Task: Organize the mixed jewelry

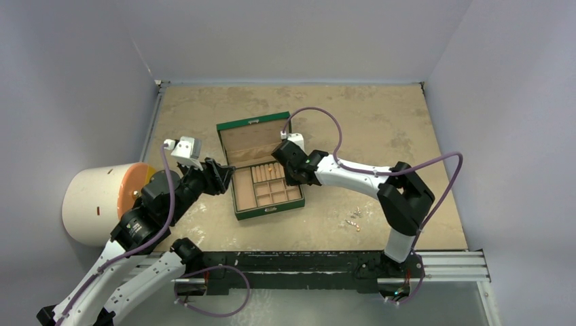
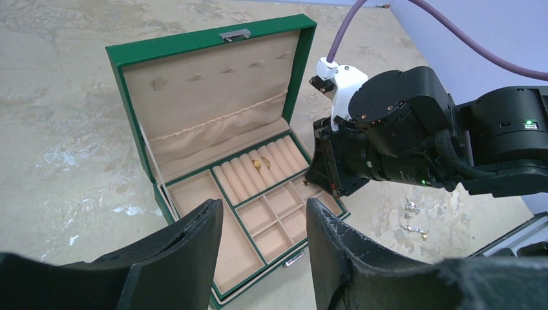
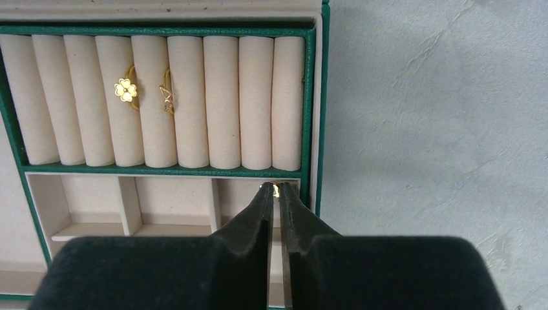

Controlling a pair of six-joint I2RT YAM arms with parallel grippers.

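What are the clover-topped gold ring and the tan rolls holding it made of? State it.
Clover-topped gold ring: looks like polished yellow metal, judging by bright glints; gold or plating, can't tell. Tan rolls: seemingly soft, matte suede-like fabric over padding; no shine, rounded shape.

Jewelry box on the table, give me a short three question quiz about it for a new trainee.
1. True or false: the green box has its lid shut.
2. How many gold rings sit in the ring rolls? A one, B two, C four.
3. Which gripper pinches the small gold piece?
Key: 1 false; 2 B; 3 right gripper.
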